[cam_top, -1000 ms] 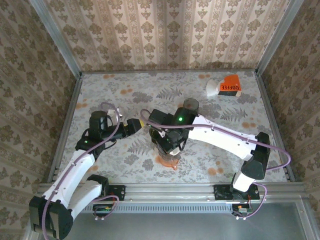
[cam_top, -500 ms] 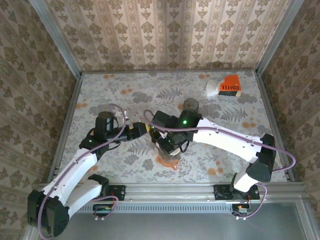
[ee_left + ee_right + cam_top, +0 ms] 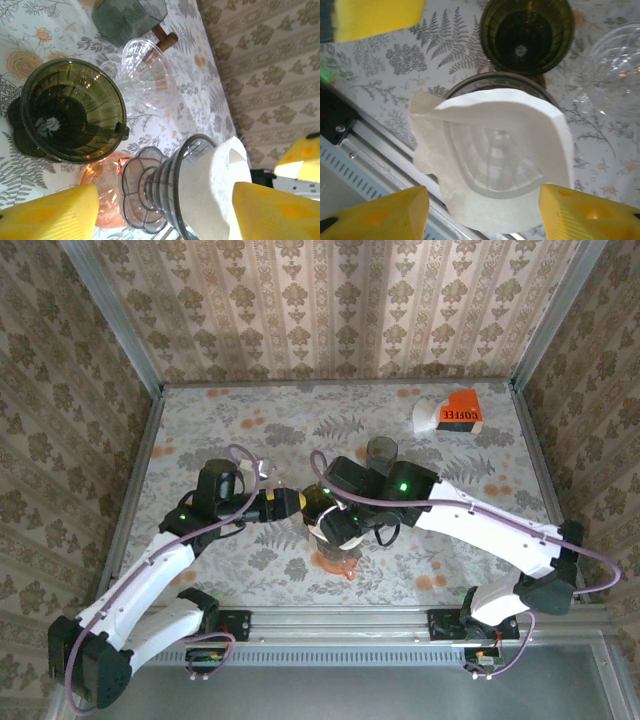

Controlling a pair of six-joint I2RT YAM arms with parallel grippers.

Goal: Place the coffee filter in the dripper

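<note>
The white coffee filter point(image 3: 490, 160) sits crumpled in the grey dripper point(image 3: 495, 77), with one flap sticking out past the rim. My right gripper point(image 3: 482, 215) hovers just above it, open, its yellow fingers point(image 3: 375, 215) on either side and clear of the paper. In the left wrist view the grey dripper point(image 3: 170, 192) with the filter point(image 3: 220, 185) stands a little ahead of my left gripper point(image 3: 165, 215), which is open and touches nothing. From above, both grippers meet near the table's front centre: left gripper point(image 3: 290, 504), right gripper point(image 3: 342, 530).
A dark green dripper point(image 3: 70, 110) and a clear glass dripper point(image 3: 150, 72) stand close behind the grey one, and an orange one point(image 3: 102, 185) is beside its base. A grey cup point(image 3: 381, 450) is mid-table. An orange coffee bag point(image 3: 461, 412) lies at the back right.
My right gripper has opened and let go of the filter, which stays in the grey dripper. The left gripper has moved right, closer to the drippers.
</note>
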